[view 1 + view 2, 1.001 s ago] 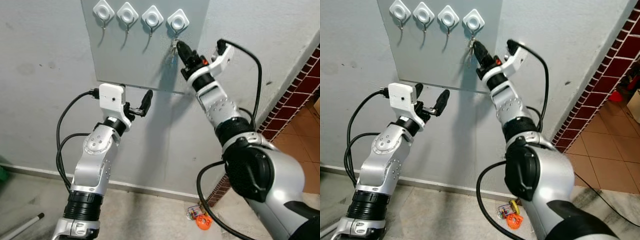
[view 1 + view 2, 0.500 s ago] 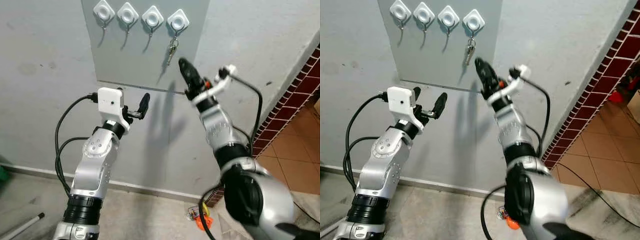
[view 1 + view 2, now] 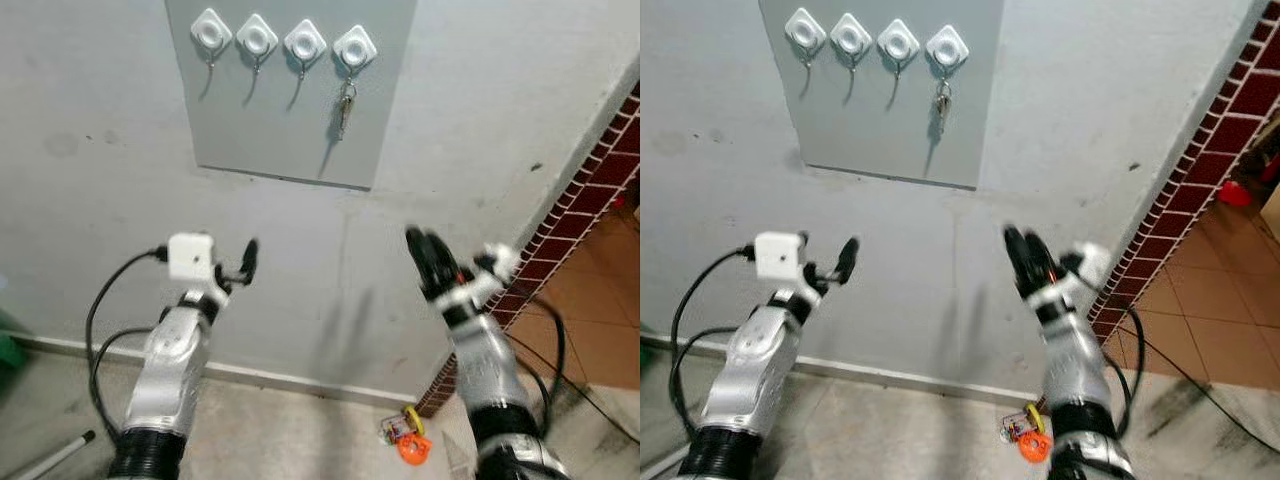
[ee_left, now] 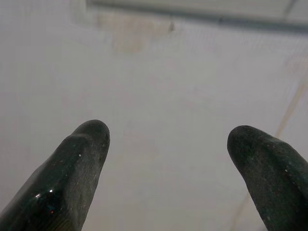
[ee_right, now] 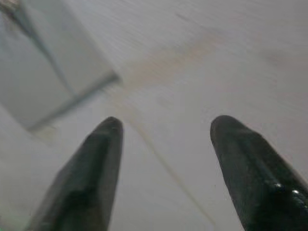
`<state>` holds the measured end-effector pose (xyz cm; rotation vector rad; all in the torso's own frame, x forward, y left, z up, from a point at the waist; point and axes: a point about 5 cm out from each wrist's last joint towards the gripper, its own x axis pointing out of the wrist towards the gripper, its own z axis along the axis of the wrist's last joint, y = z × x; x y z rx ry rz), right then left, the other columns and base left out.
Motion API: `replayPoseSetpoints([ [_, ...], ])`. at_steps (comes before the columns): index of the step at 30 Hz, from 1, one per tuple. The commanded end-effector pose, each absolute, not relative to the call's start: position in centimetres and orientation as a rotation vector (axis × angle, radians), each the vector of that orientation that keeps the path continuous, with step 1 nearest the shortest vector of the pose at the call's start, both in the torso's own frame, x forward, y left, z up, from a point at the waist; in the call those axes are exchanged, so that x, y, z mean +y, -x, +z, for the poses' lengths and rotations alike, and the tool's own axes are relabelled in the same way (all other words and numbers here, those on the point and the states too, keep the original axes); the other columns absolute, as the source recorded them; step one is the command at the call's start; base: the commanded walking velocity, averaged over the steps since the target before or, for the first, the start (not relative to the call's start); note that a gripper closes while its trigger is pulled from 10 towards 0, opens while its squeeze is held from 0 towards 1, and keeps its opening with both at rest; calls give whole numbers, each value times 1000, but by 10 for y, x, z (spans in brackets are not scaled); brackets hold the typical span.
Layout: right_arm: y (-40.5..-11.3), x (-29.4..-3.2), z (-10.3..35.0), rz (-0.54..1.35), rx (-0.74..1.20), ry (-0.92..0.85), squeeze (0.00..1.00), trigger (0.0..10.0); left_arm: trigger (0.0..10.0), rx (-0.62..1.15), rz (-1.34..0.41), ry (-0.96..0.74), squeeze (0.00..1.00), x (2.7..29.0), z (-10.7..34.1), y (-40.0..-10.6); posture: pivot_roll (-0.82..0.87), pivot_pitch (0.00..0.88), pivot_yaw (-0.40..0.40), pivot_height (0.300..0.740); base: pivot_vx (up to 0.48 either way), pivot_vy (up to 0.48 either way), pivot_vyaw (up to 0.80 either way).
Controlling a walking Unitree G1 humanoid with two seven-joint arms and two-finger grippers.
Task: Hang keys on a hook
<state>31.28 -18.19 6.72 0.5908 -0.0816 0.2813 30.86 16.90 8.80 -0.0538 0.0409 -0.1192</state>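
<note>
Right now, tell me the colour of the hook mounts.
White hook mounts on a grey board, clearest in the left eye view.

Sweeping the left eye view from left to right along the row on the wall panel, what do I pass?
First bare hook → second bare hook → third bare hook → fourth hook, with the keys hanging from it. Both grippers are lower, away from the panel.

Silver jointed arms, black ribbed cuffs; black cables loop along both. White boxy camera [image 3: 189, 257] on left wrist. Left gripper [image 4: 168, 144], right gripper [image 5: 166, 130]: rounded glossy black fingers.
</note>
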Motion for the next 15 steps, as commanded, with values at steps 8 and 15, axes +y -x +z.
replayPoseSetpoints([
  [8,-262,-202,-1,103,224,-431,1000,10000,10000,258,-94,-16,0,174,21,-289,-81,0,26,740,0,0,0],
  [15,-229,-208,-36,-10,436,-308,1000,10000,10000,390,-71,-81,0,169,-11,-271,-69,0,19,740,0,0,0],
])
